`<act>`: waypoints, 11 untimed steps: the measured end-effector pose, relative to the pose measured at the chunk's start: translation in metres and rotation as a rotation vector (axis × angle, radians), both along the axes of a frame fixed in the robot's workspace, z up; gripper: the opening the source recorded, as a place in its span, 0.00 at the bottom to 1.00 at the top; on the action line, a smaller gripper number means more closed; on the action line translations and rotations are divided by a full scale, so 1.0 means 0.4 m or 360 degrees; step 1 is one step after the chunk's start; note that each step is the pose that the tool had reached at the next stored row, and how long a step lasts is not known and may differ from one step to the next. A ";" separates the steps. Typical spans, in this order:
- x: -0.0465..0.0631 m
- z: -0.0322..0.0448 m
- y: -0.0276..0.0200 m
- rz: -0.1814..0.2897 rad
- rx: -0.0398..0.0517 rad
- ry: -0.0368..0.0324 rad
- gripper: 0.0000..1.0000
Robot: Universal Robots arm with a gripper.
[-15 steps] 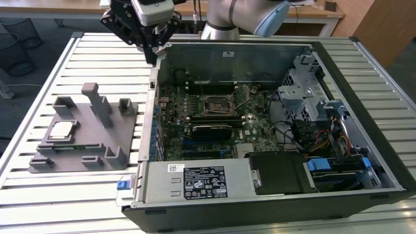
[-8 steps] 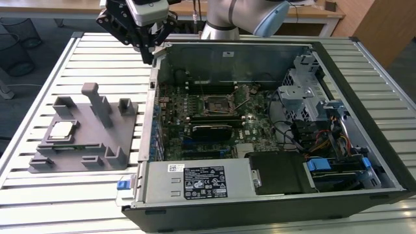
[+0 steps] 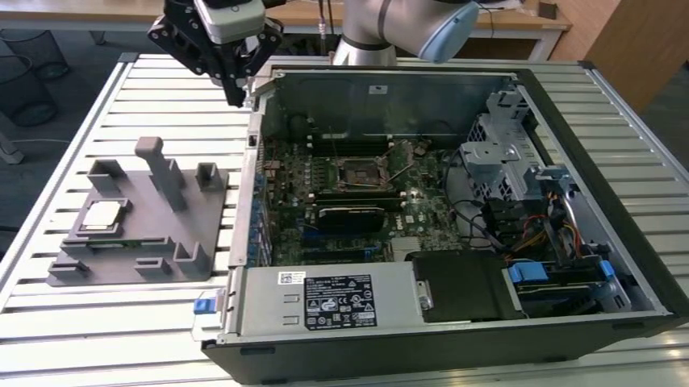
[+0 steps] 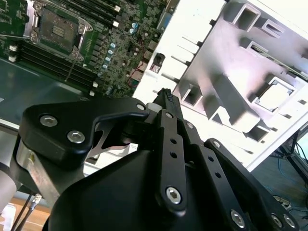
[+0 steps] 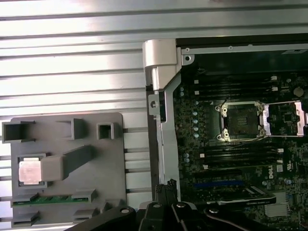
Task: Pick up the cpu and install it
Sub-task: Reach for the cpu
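Directly under the claw (image 3: pixel 235 95) spreads a silver-grey table of long ribbed metal slats (image 3: pixel 129 322). Its ridges run across to the exterior view's left and right of the claw, and in the first wrist view they glare white under strong light. Past the table edge on the exterior view's left of the claw lies a dark grey floor (image 3: pixel 43 173) with two black wire-mesh bins (image 3: pixel 24 90). Behind the claw runs a pale wooden desk top (image 3: pixel 97 12). A brown wooden panel (image 3: pixel 635 44) stands far to the exterior view's right.
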State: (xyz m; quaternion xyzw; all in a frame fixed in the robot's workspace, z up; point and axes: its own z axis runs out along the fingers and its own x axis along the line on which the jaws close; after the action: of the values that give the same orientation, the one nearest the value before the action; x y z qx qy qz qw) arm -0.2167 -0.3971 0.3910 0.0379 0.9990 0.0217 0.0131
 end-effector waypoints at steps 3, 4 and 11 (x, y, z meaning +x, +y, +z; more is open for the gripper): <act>-0.013 -0.001 0.001 0.0000 0.0000 0.0000 0.11; -0.018 -0.001 0.001 0.0000 0.0000 0.0000 0.11; -0.048 -0.005 0.004 0.0000 0.0000 0.0000 0.11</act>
State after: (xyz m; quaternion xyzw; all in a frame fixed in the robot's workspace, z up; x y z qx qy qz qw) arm -0.2359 -0.3957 0.3892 0.0378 0.9990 0.0217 0.0130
